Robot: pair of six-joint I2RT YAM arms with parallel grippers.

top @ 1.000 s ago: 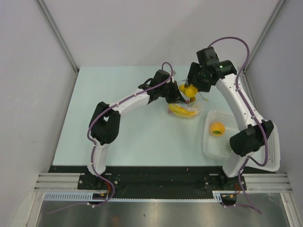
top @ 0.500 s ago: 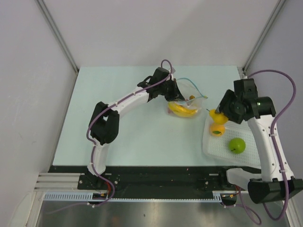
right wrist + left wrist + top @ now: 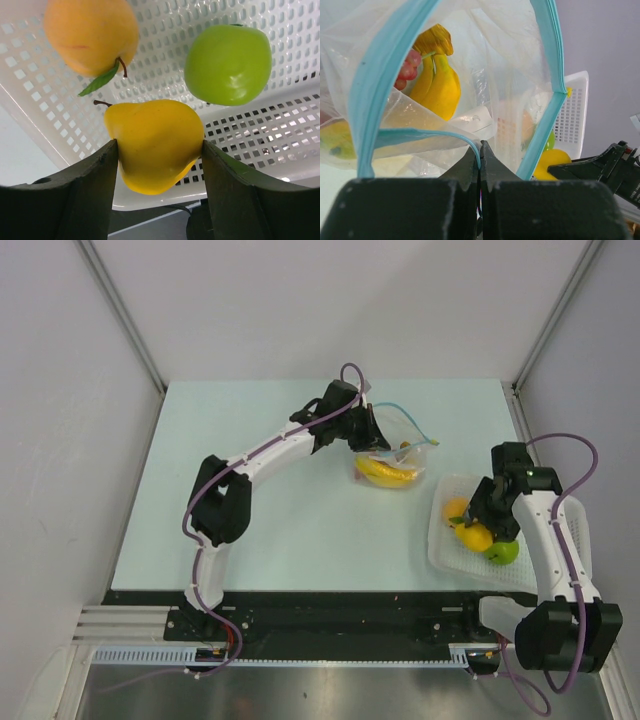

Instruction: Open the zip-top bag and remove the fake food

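Observation:
The clear zip-top bag lies open at the table's middle back, its blue-teal zip strip spread wide. Inside are a banana and a red berry cluster. My left gripper is shut on the bag's zip edge. My right gripper is shut on the yellow pear, holding it just over the white basket. An orange with a green leaf and a green apple lie in the basket, also seen in the top view, orange and apple.
The white perforated basket sits at the table's right near edge, under the right arm. Grey walls close in the table on three sides.
My right gripper has carried the pear from the bag down and right into the basket area, beside the orange and apple. The left gripper has held the bag's edge in place.

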